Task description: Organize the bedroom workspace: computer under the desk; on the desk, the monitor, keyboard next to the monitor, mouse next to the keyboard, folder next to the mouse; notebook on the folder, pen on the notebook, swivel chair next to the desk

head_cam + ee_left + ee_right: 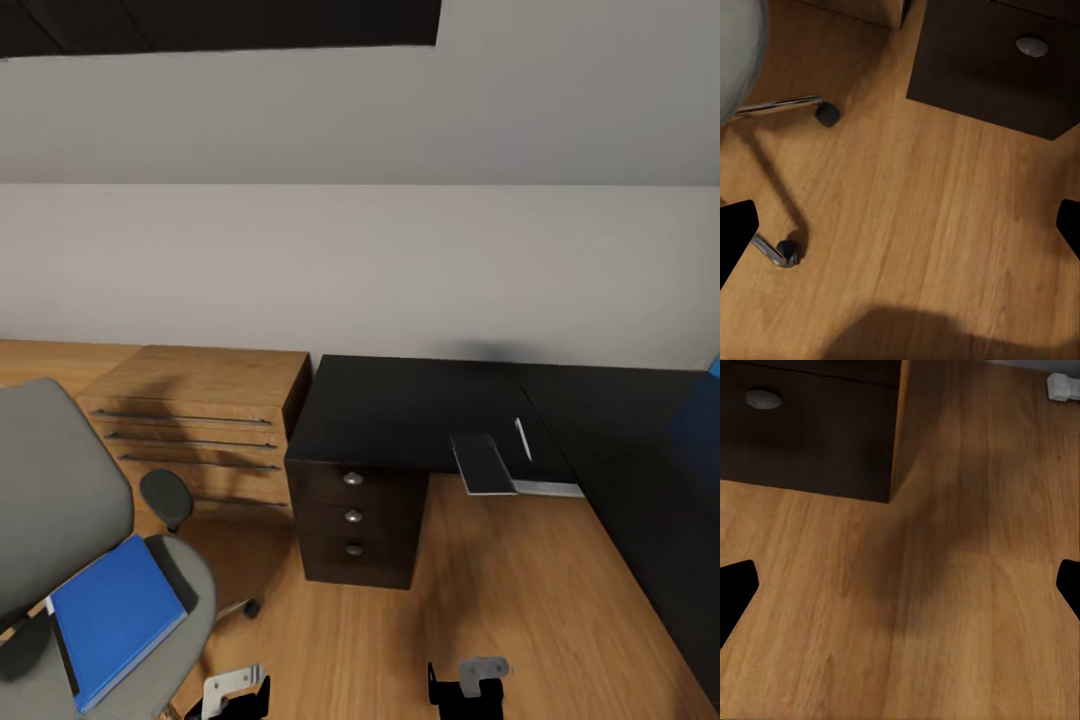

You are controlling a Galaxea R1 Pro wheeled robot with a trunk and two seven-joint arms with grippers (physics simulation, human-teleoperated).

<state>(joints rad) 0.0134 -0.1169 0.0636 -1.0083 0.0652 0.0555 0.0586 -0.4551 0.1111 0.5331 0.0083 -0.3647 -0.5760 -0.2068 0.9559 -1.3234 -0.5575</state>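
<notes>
Plain off-white wall [400,250]; warm wood-plank floor [500,620]; light-wood dresser [200,420] with four drawers against wall; soft, diffuse lighting.

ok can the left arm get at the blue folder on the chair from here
Probably yes: the folder lies uncovered on the chair seat, close beside the open left gripper, with nothing between them.

Light-wood dresser [200,420] against pale wall [400,260]

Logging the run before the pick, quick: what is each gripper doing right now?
Left gripper: open, holding nothing, over bare floor.
Right gripper: open, holding nothing, over bare floor.
</notes>
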